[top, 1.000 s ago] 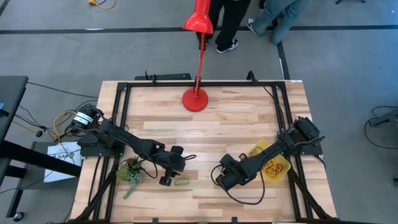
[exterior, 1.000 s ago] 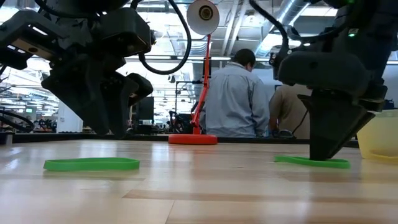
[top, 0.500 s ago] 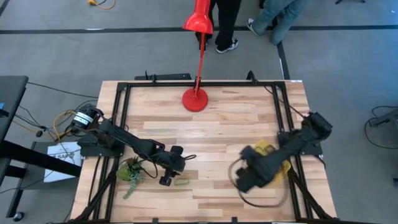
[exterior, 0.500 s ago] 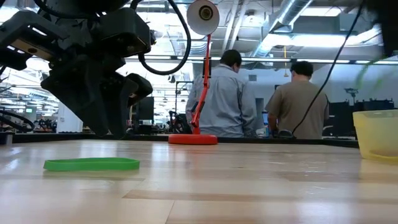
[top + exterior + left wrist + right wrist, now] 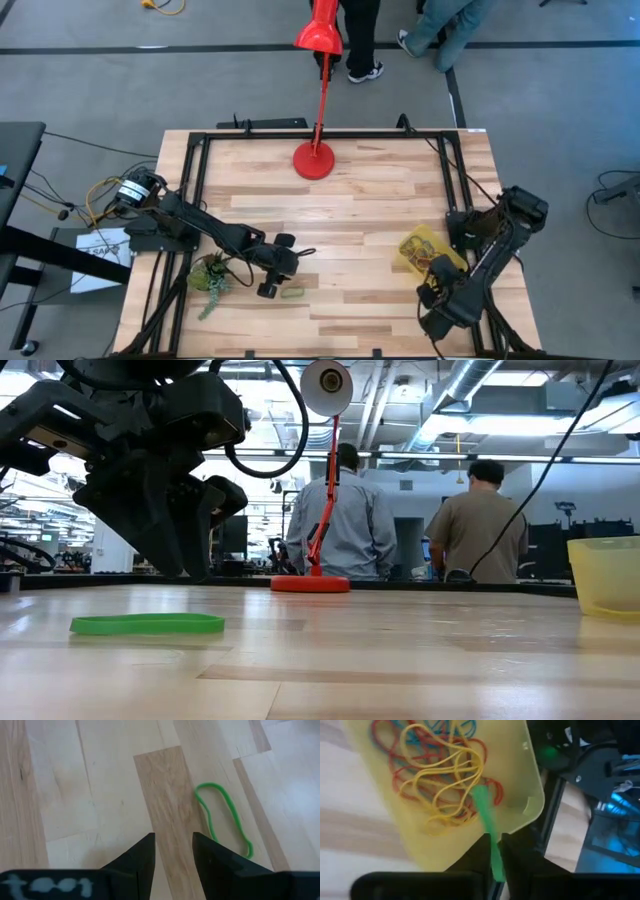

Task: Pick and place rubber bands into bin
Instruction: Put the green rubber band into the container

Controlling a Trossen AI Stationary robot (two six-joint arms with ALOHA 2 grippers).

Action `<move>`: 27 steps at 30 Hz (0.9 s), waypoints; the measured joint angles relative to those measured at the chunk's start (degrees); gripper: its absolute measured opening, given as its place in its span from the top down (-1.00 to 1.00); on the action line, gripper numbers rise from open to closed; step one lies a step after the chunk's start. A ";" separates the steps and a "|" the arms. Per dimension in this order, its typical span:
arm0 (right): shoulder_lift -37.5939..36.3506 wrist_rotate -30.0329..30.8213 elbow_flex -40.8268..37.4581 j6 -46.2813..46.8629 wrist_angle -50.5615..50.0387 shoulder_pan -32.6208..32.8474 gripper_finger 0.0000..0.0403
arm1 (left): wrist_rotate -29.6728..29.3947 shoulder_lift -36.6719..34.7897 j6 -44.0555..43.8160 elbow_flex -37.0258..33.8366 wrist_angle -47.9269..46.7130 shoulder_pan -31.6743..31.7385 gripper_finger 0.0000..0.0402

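Carrying a green rubber band point(image 5: 486, 820) pinched between closed fingers, the right gripper point(image 5: 440, 295) hangs by the bin point(image 5: 408, 262) at the desk's point(image 5: 380, 210) right side. It should release only once centred over the piled rubber bands point(image 5: 440, 780). The left gripper point(image 5: 172, 851), fingers slightly parted and empty, waits beside another green band point(image 5: 225, 817).

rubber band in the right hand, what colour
Green. The rubber band shows best in the right wrist view, hanging over the bin.
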 joint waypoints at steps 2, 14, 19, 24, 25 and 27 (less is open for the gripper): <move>0.06 0.11 -1.64 0.47 0.52 0.27 0.72 | 0.00 0.00 -0.10 0.00 0.04 0.00 0.41; -0.01 18.31 -3.29 0.10 8.74 -5.01 0.25 | 0.02 0.00 -0.43 0.00 2.25 0.00 0.41; -0.01 36.37 -3.26 -19.27 27.61 -10.62 0.21 | 0.87 0.00 -0.49 0.00 3.15 -0.01 0.41; -0.03 38.68 -3.22 -38.51 42.67 -16.60 0.24 | 0.87 0.00 -2.13 -1.21 3.98 -0.65 0.41; -0.03 38.67 -3.22 -39.97 42.88 -17.55 0.25 | 0.87 0.00 -2.23 -1.65 4.38 -0.90 0.41; -0.03 38.67 -3.23 -41.68 41.45 -19.14 0.28 | 0.92 0.00 -3.20 -2.21 5.36 -1.49 0.41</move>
